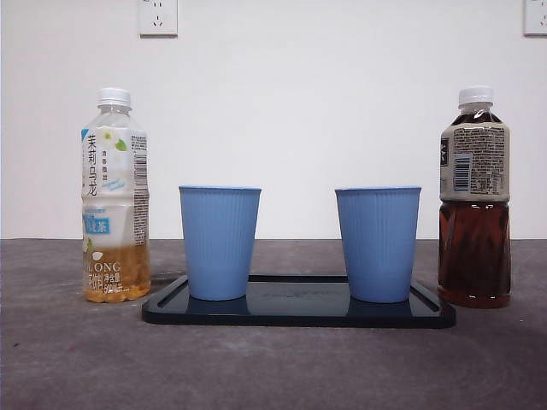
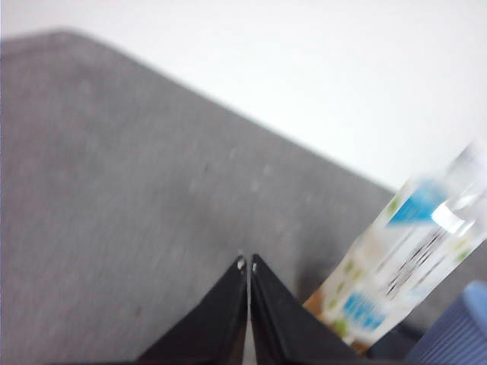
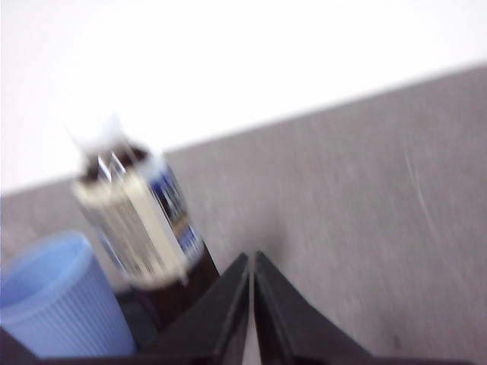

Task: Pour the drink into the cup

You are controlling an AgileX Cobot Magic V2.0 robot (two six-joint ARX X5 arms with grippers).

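Tea bottles flank both grippers' views: the left gripper [image 2: 247,262] has its jaws pressed together on nothing, above bare grey table [image 2: 114,190], with the pale bottle [image 2: 403,266] blurred at the lower right of its frame beside a cup's blue edge. The right gripper [image 3: 251,257] is likewise closed and empty, the dark bottle [image 3: 141,220] at its frame's left. In the front view, the pale bottle [image 1: 115,196] stands upright at left, capped, the dark bottle [image 1: 474,201] at right, capped. Between them a black tray [image 1: 299,312] carries the left cup [image 1: 220,242] and right cup [image 1: 378,243], upright and well apart.
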